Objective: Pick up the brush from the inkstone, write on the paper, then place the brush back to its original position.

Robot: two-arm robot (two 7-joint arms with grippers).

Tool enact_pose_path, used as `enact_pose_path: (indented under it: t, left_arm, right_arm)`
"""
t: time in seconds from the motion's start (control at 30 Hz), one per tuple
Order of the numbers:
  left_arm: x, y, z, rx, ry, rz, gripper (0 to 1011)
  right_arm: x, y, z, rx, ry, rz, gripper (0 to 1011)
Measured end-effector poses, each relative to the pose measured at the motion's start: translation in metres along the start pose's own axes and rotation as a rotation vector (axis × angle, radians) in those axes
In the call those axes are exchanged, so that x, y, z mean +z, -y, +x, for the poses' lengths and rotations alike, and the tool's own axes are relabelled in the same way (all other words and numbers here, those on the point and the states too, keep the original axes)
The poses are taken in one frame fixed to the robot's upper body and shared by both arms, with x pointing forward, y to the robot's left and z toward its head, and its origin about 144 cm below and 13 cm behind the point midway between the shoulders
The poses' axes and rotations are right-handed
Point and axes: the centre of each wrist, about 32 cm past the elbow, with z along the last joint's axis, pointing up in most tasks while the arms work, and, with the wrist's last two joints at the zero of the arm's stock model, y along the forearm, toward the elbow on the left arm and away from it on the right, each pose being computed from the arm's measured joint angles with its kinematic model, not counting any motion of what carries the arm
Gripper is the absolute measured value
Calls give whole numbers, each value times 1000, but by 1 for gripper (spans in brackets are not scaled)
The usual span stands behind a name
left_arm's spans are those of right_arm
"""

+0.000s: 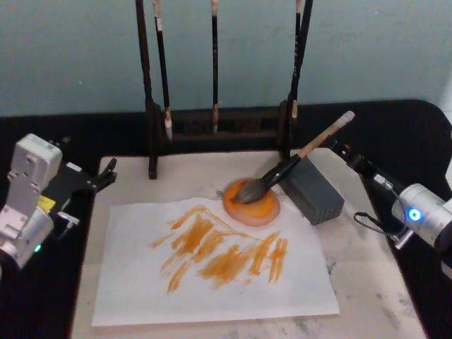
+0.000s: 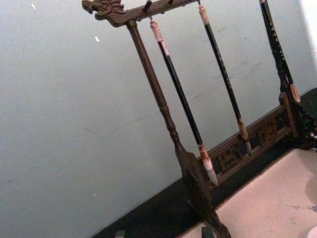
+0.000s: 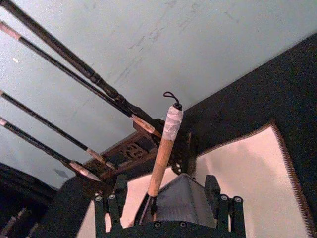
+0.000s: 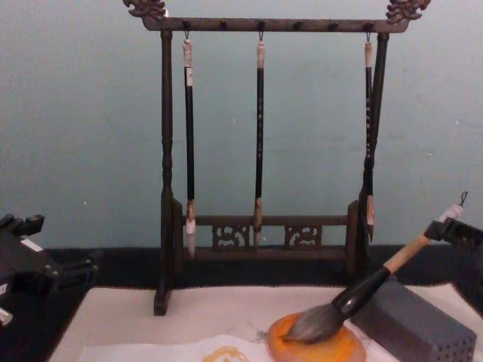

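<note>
Calligraphy: straddling seemingly light, stiff tan handle of bushy grey-brown brush [image 1: 296,159] with released fingers [image 3: 213,191] of right gripper [image 1: 340,150]; favouring upper-handle hold, sparing soft bristles.

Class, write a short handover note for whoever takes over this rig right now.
Right tool: open by the upper end of the brush handle, not clamped.
Left tool: parked beside the mat.
Brush: bristles on the orange dish, handle leaning on the grey block.
Paper: has orange strokes.
Left: if writing is finished, probably just pull the right arm back; otherwise grasp and write.
</note>
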Motion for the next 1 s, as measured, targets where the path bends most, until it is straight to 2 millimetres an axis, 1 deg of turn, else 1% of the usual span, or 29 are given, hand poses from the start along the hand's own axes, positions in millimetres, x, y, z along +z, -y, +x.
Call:
enact_pose_path:
  t: [0.4, 0.63, 1.0]
  left_arm:
    - [0, 0, 0, 0, 0, 0, 1001]
    - [0, 0, 0, 0, 0, 0, 1001]
    - [0, 0, 0, 0, 0, 0, 1001]
  right_arm:
    - [0, -25, 4, 15, -118, 7, 1000]
    - [0, -34, 2, 40, -159, 15, 1000]
    - [-2, -41, -1, 58, -190, 26, 1000]
